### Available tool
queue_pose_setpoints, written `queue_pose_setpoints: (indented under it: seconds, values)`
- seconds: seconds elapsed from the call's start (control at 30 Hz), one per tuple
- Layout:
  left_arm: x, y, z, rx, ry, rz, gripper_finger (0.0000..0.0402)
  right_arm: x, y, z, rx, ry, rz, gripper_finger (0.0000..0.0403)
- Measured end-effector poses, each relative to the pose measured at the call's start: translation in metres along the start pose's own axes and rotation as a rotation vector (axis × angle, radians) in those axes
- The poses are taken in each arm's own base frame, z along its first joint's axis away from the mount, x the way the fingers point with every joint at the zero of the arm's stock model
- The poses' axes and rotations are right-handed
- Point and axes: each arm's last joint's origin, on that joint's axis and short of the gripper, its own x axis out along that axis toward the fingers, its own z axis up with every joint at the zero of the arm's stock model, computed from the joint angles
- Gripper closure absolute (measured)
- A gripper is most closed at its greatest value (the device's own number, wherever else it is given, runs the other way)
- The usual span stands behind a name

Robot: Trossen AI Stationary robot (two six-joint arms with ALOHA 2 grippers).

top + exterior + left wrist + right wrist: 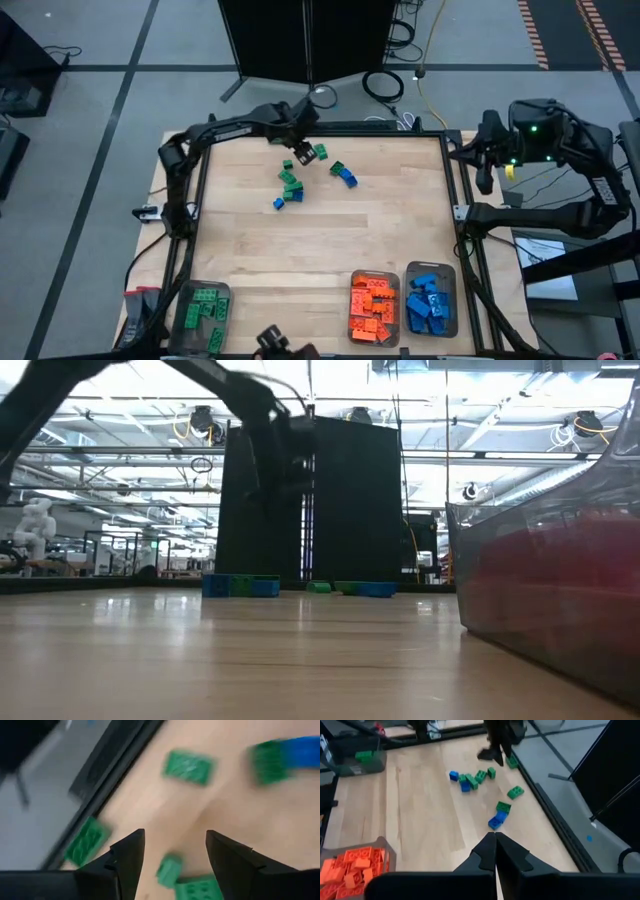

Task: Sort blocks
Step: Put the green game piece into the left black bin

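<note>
Most of the sorting looks done: the orange tray (372,308), the blue tray (431,302) and the green tray (203,306) at the near edge of the worktop (330,235) each hold bricks of one colour. About ten green and blue blocks (291,187) remain scattered near the far edge. The left pincer (301,153) hangs over them, jaws parted, holding nothing. The right pincer (495,851) waits closed and empty beside the worktop.
</note>
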Motion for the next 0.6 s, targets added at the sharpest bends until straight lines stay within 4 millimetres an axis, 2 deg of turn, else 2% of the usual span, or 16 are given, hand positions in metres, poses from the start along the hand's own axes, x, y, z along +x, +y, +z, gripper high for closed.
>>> queue_pose_setpoints:
  seconds: [0.1, 0.3, 0.43, 0.6]
  values:
    - [0.02, 0.008, -0.003, -0.149, 0.067, 0.068, 0.0187, 0.0, 0.0, 0.004, -0.002, -0.037, -0.004, 0.0401]
    - [0.044, 0.024, -0.007, -0.411, 0.103, 0.169, 0.0187, -0.001, -0.001, 0.016, -0.017, -0.162, -0.015, 0.0395]
    - [0.052, 0.032, -0.007, -0.454, 0.107, 0.204, 0.0187, -0.002, -0.002, 0.022, -0.026, -0.224, -0.021, 0.0395]
    - [0.053, 0.043, -0.008, -0.465, 0.096, 0.296, 0.0187, 0.0, -0.002, 0.025, -0.027, -0.231, -0.022, 0.0395]
